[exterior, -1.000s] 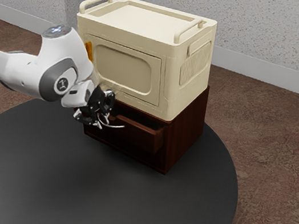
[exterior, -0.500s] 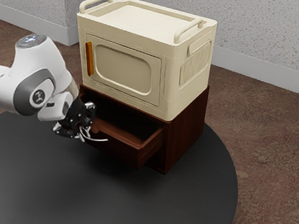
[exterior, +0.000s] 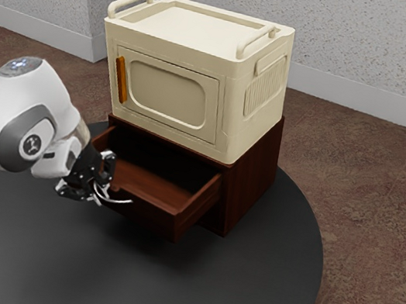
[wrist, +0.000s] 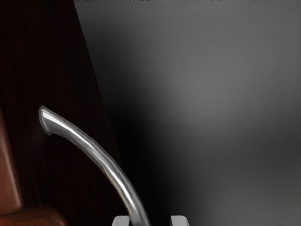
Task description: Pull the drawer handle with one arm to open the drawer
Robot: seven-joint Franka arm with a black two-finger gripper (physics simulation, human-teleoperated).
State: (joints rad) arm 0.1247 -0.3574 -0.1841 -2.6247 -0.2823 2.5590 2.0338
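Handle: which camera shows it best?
The wrist view: the handle is large there, its bright curve and one end against the drawer plain to see. The exterior view shows it small, a thin curve beside the pincer.

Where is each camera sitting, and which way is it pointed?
Exterior view: beside the arm, raised, angled down at the round table, open drawer and cream box; the arm and gripper show.
Wrist view: on the robot's hand, looking past its two fingertips along the metal handle toward the drawer front and table.
Both share handle, drawer, table and fingers.
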